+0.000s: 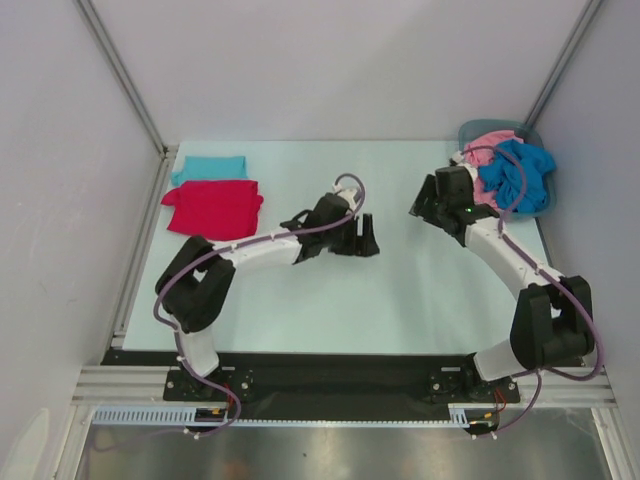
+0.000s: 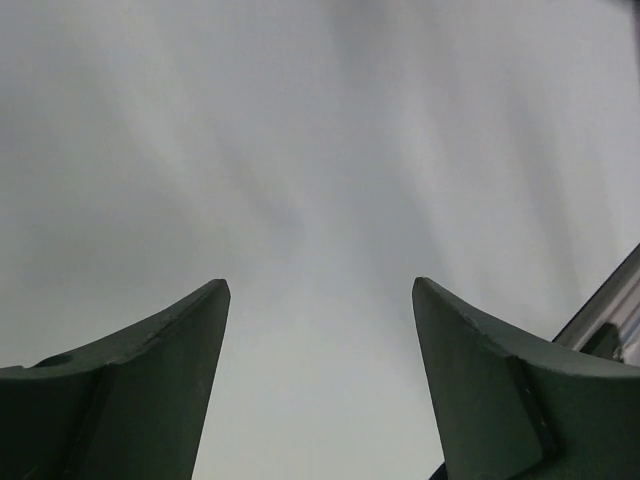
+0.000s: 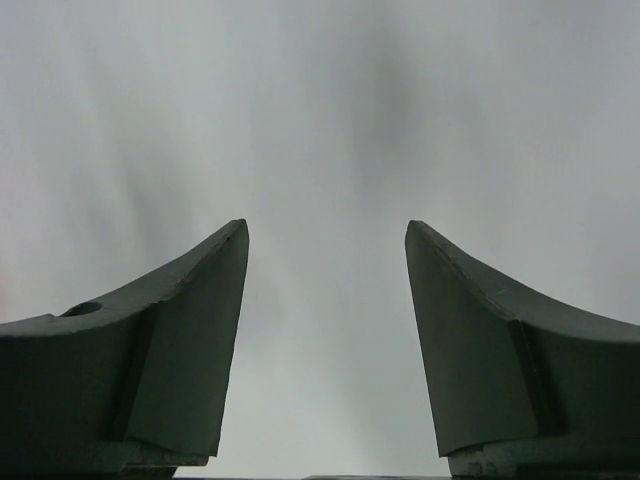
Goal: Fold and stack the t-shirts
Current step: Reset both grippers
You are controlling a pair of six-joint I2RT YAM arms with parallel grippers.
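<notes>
Now the left gripper [image 2: 320, 290] is spread wide and the right gripper [image 3: 327, 230] is partly open, both empty. The red t-shirt [image 1: 212, 207] lies folded, partly over the teal t-shirt [image 1: 208, 167], at the far left. The pink t-shirt [image 1: 490, 143] and the blue t-shirt [image 1: 520, 170] are bunched together in the grey bin [image 1: 478, 127], so one pinch may drag both out.

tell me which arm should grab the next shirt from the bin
Right, probably. The right pincer hangs open and empty beside the grey bin, where the pink shirt and blue shirt lie crumpled. The left pincer, also open, sits mid-table, farther from the bin.
</notes>
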